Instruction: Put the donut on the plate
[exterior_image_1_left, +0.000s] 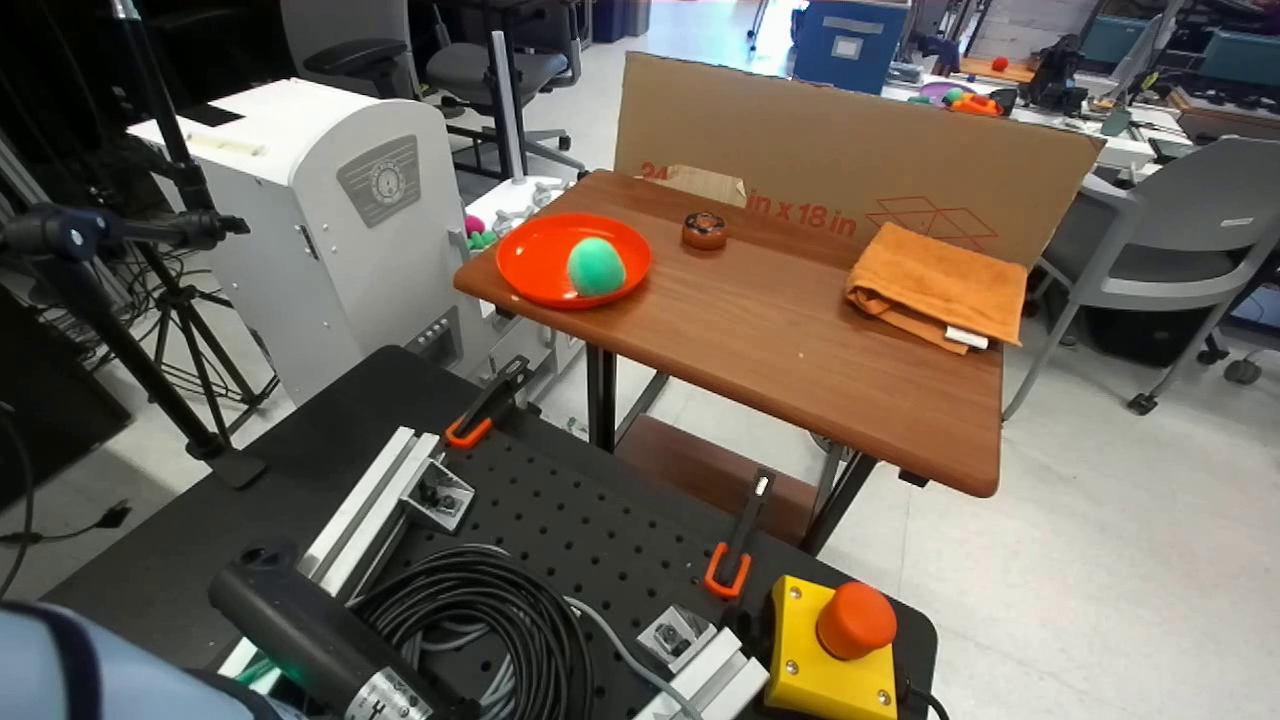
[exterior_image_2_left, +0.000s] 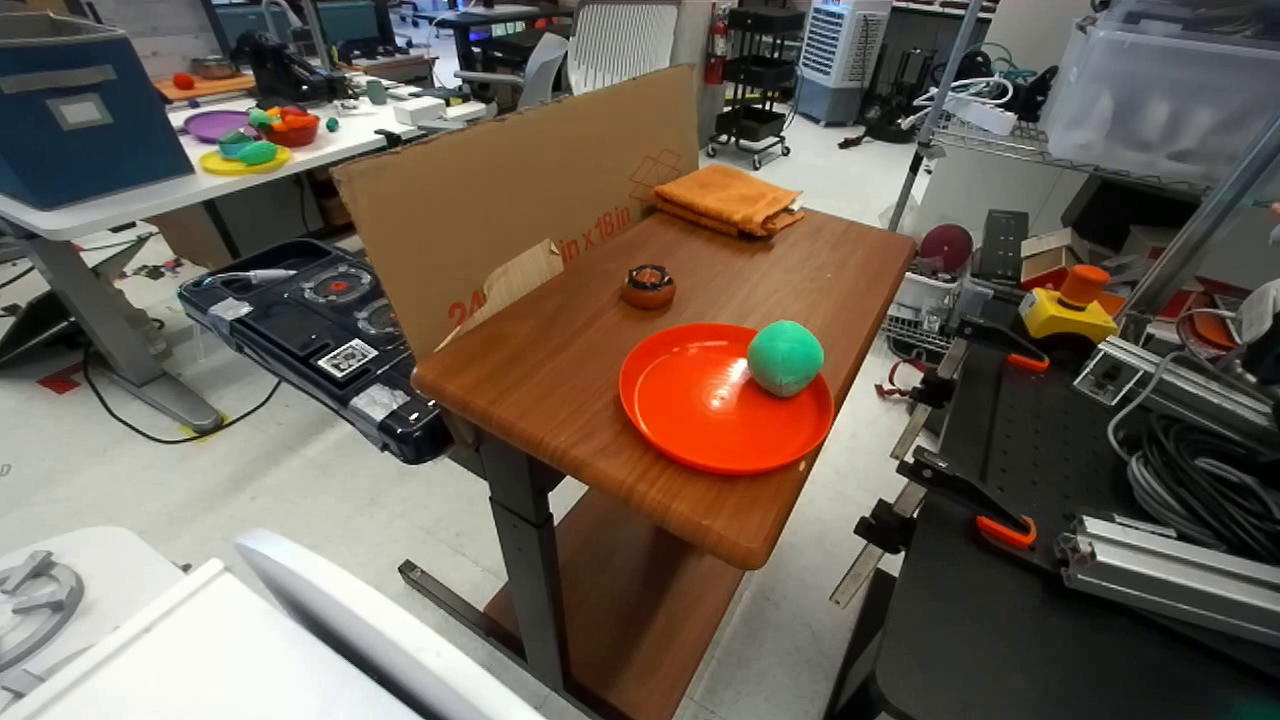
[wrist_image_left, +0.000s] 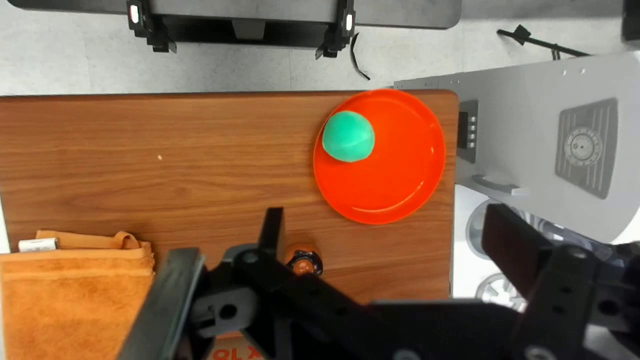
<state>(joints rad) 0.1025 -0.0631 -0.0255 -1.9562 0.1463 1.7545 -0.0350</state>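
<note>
Across the wrist view, pass the towel (wrist_image_left: 75, 300), aim for the donut (wrist_image_left: 304, 259) on the surface (wrist_image_left: 225, 165), avoid the ball (wrist_image_left: 348, 136), centre the wide-parted hand (wrist_image_left: 384, 214) before gripping, then lower gently onto the plate's (wrist_image_left: 410, 160) bare right side.

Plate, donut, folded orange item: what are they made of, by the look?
Plate: likely glossy plastic; crisp light glints on smooth red-orange.
Donut: perhaps hard plastic or painted wood, apparently slight sheen; smooth-looking brown sides, dark-patterned top, too small to settle.
Folded orange item: fabric, probably matte towelling; soft folds and a white tag.
</note>
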